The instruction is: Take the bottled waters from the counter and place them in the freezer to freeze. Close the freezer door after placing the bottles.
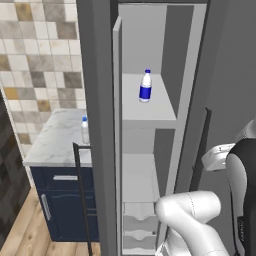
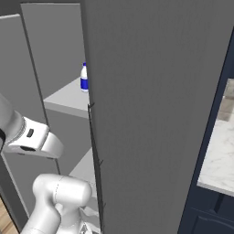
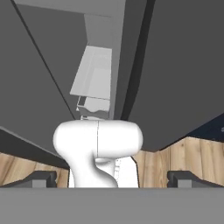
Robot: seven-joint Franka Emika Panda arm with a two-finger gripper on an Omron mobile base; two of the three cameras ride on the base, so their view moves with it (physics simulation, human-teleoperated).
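Observation:
The freezer stands open. A bottled water with a dark-blue label stands upright on its upper light grey shelf; in the right base view this bottle is half hidden behind a wide dark grey panel. The plain whitish bottled water stands on the marble counter, close beside the freezer door, which is swung open and seen nearly edge-on. In the hand view my gripper is open and holds nothing, looking down past the freezer's lower shelves.
A dark grey panel with a black bar handle borders the freezer on the right. White drawers sit at the freezer's bottom. The navy blue cabinet stands under the counter, on wooden floor. Another marble top lies at the right.

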